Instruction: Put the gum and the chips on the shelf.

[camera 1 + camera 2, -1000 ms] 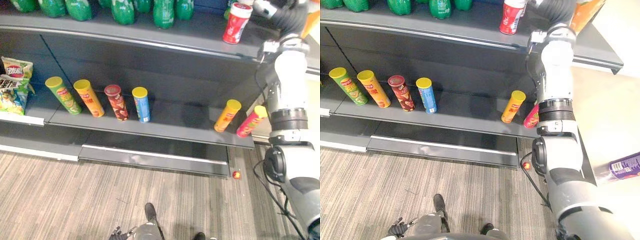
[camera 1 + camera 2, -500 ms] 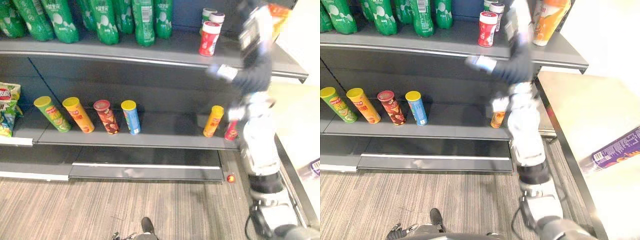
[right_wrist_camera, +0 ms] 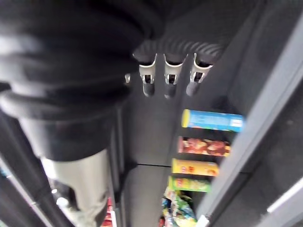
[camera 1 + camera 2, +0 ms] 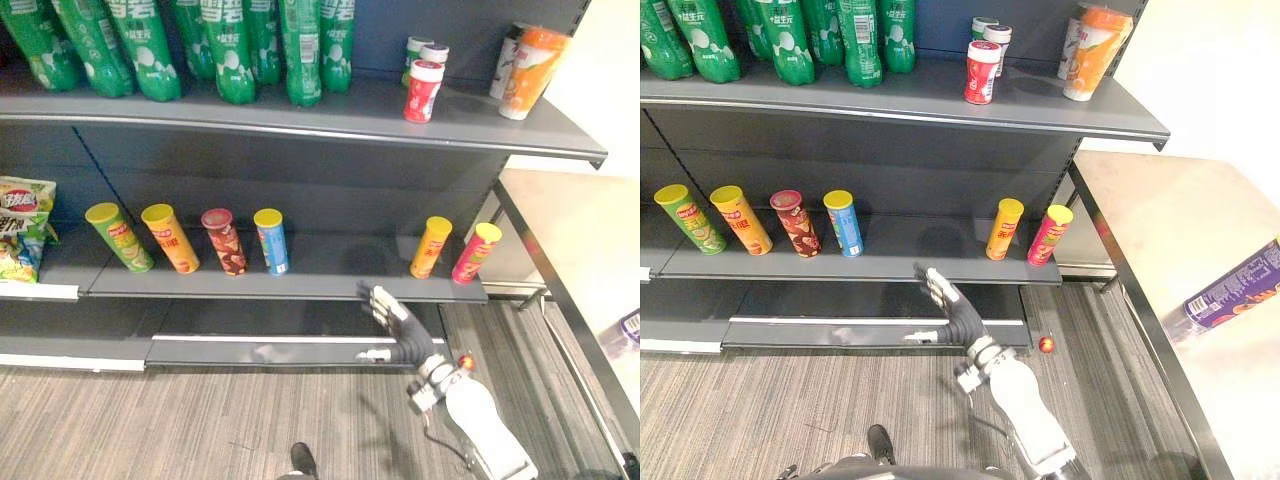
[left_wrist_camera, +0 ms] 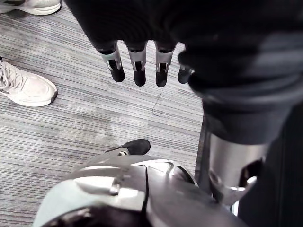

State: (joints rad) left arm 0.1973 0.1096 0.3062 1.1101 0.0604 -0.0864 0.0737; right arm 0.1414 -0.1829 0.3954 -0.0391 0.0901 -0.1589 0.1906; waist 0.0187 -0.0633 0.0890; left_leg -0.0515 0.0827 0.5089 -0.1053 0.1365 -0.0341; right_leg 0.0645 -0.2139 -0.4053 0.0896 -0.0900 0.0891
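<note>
A red gum bottle [image 4: 423, 90] with a white cap stands on the top shelf [image 4: 330, 108], with two more capped bottles behind it. An orange container [image 4: 527, 70] stands upright at that shelf's right end. My right hand [image 4: 395, 320] hovers low in front of the bottom shelf, open with straight fingers [image 3: 165, 80] and nothing in it. In the left wrist view my left hand [image 5: 137, 66] hangs over the carpet, fingers relaxed and empty.
Green bottles [image 4: 230, 50] fill the top shelf's left. Several chip cans [image 4: 222, 240] stand on the lower shelf, snack bags [image 4: 20, 225] at its far left. A pale table [image 4: 1180, 230] at right holds a purple can [image 4: 1230, 298]. A person's shoe [image 5: 23, 87] is close by.
My right arm has dropped from the top shelf to below the lower shelf, hand empty. The camera has also shifted, bringing the whole top shelf into view.
</note>
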